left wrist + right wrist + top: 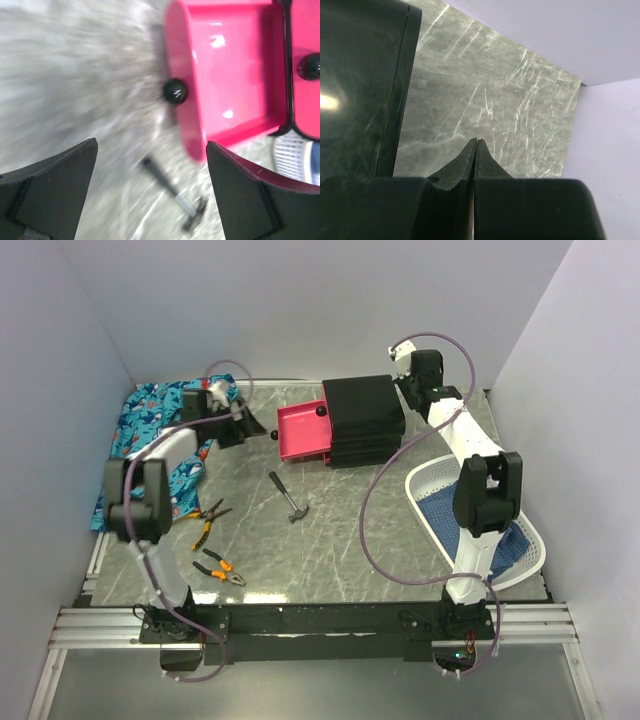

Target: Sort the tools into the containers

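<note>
Pink drawer [303,430] pulled out, empty; no tool sorted yet. Hammer [288,497] lies at its six o'clock, pliers [207,520] at seven. Left gripper [151,150] spread, empty, near the knob [175,91]; right gripper [475,150] pressed together at the cabinet's [365,420] one o'clock.

The left arm [150,502] rises from its base at the lower left of the top view, folds at the elbow and reaches toward the upper centre-left. The left gripper [151,145] has its jaws spread wide apart. The right arm [472,455] stretches from the lower right up to the upper centre-right. The right gripper [476,144] has its two fingers pressed together, tip to tip.
</note>
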Tool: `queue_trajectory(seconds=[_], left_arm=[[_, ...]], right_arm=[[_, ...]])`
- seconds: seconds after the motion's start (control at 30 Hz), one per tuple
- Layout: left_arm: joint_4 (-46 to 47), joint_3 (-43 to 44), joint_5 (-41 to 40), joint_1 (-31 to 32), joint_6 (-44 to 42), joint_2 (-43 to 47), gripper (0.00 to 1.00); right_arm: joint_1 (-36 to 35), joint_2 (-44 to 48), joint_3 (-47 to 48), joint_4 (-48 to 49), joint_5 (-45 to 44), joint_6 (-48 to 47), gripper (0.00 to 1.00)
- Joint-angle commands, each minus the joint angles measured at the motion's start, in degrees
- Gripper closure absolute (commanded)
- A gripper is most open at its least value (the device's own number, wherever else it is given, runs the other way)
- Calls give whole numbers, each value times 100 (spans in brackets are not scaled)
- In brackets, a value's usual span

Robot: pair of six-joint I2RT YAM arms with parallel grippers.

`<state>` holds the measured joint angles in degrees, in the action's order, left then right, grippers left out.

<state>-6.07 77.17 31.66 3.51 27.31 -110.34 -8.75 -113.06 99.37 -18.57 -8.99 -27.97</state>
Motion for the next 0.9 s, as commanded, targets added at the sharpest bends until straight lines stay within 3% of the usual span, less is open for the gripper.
queue_trajectory(seconds=[0.0,0.17,0.23,0.27,0.33,0.37,0.47,0.5,0.7,0.87], left_arm=[[-1217,-491,-661,-551,-1471,1373,5],[-2363,-1255,-1310,-571,-4061,2367,7],[-2792,-1616,-1268,-579,-4592,2833,7],[-2951,-1730,-1189,-579,-5151,2982,8],[-3215,-2021,-1294,-579,-5446,3334,9],[-3312,-2013,-1224,-571,-5760,3414,9],[-3227,-2100,-225,-483,-6358,3730,9],[-3104,-2153,-82,-117,-6500,3792,9],[-2057,-2076,-10,1465,-8248,3014,9],[-2663,-959,-28,2144,-9619,1676,21]], right_arm=[[5,653,-172,125,126,107,100],[5,785,-199,29,293,256,98],[5,829,-173,-68,485,326,94],[-3,846,-181,-94,565,353,86],[-21,916,-225,-208,697,388,70],[-47,952,-260,-217,767,388,56],[-83,1040,-401,-244,882,450,45],[-91,1040,-410,-270,1012,467,43],[-100,1110,-480,-314,1040,520,41],[-83,1365,-761,-270,1058,459,40]])
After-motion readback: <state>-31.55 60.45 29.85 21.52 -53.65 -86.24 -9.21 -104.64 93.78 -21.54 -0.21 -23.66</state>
